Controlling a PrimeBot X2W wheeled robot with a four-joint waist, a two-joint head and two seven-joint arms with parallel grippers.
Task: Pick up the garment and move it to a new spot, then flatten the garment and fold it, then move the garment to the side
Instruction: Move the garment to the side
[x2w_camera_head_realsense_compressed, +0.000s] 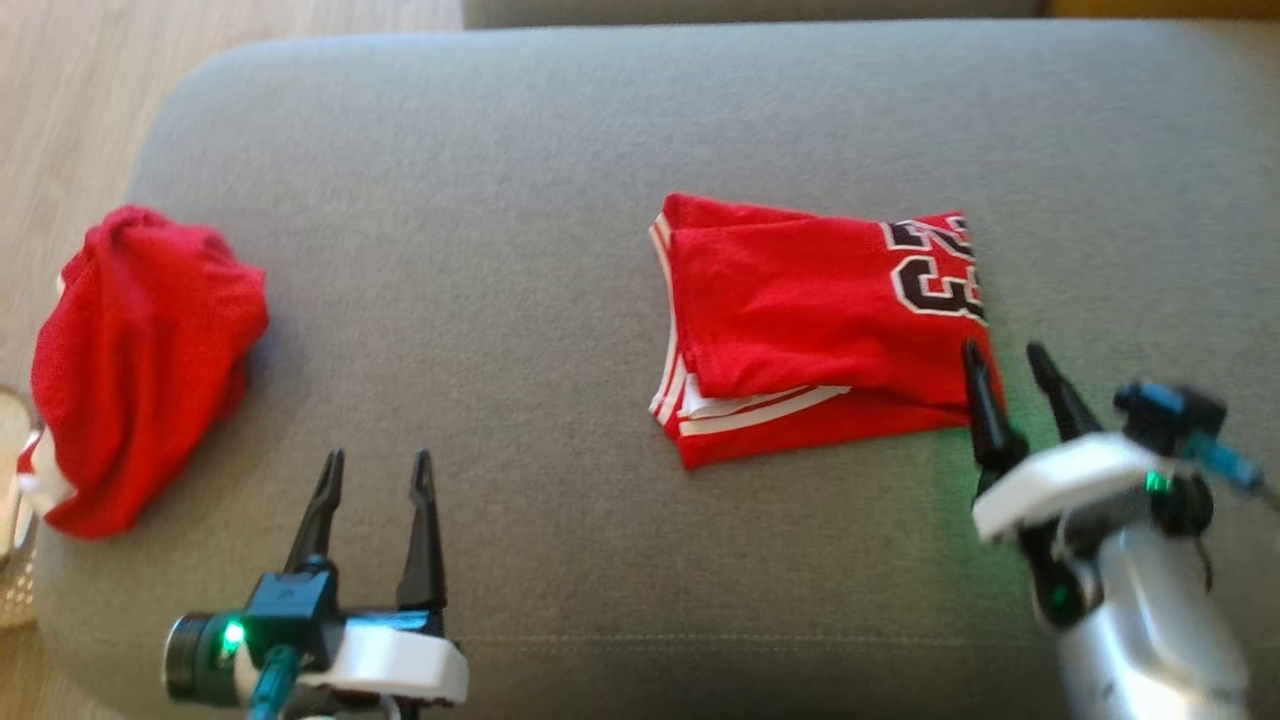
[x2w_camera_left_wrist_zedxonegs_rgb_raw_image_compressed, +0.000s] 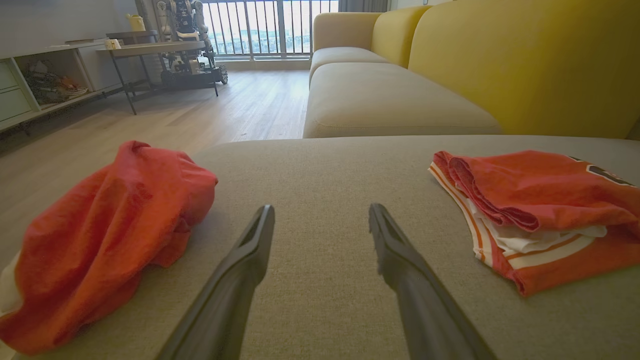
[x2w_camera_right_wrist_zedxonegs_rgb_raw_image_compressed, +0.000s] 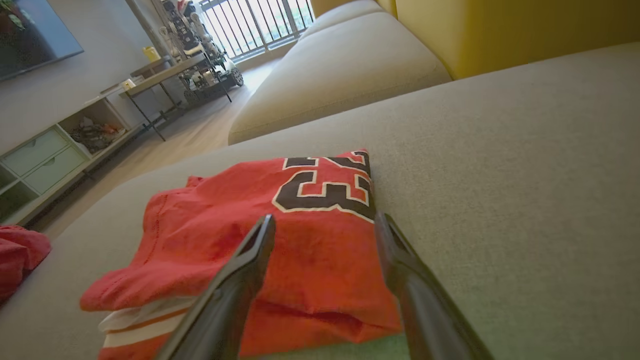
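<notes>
A folded red jersey (x2w_camera_head_realsense_compressed: 800, 320) with white-striped trim lies right of centre on a grey fabric sofa cushion (x2w_camera_head_realsense_compressed: 500, 150), its black white-edged numerals (x2w_camera_right_wrist_zedxonegs_rgb_raw_image_compressed: 325, 187) reading 23 (cut off at the fold). The right gripper (x2w_camera_head_realsense_compressed: 1002, 350), fingers spread and empty, is at its near right corner; the left gripper (x2w_camera_head_realsense_compressed: 379, 460), equally spread, hangs near a crumpled red cloth heap (x2w_camera_head_realsense_compressed: 140, 350).

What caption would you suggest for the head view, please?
Open right pincer at folded red jersey, crumpled red garment far left.
</notes>
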